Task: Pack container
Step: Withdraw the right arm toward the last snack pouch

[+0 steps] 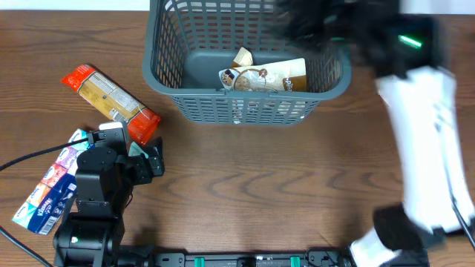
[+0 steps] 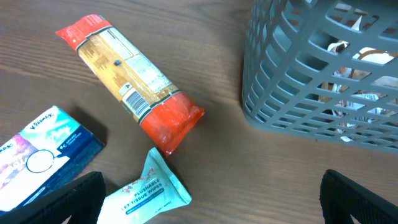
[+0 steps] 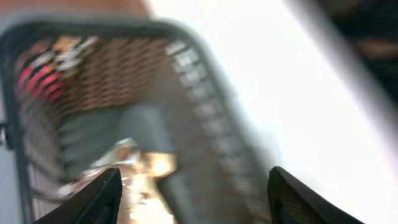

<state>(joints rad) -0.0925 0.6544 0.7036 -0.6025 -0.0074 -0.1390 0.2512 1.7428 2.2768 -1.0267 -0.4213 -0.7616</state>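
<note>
The container point(image 1: 241, 107), a dark grey lattice basket, stands at the back centre of the table and holds a brown-and-white snack pack point(image 1: 263, 76). My right gripper point(image 3: 194, 183) sweeps fast, opening, above the basket's inside, nothing between its fingers; the overhead view shows it as a dark blur point(image 1: 312, 22) over the basket's right rear. My left gripper point(image 2: 211, 208) is wide open well above the table, left of the container point(image 2: 311, 93). A teal flushable-wipes pack point(image 2: 146, 190) lies by its left finger. A red-and-gold pack point(image 2: 130, 81) lies beyond it.
A blue tissue box point(image 1: 48, 193) lies at the left edge, beside the left arm's base, and shows again in the left wrist view point(image 2: 37, 155). The red-and-gold pack point(image 1: 111, 100) lies diagonally left of the basket. The white right arm point(image 1: 423, 141) crosses the table's right side.
</note>
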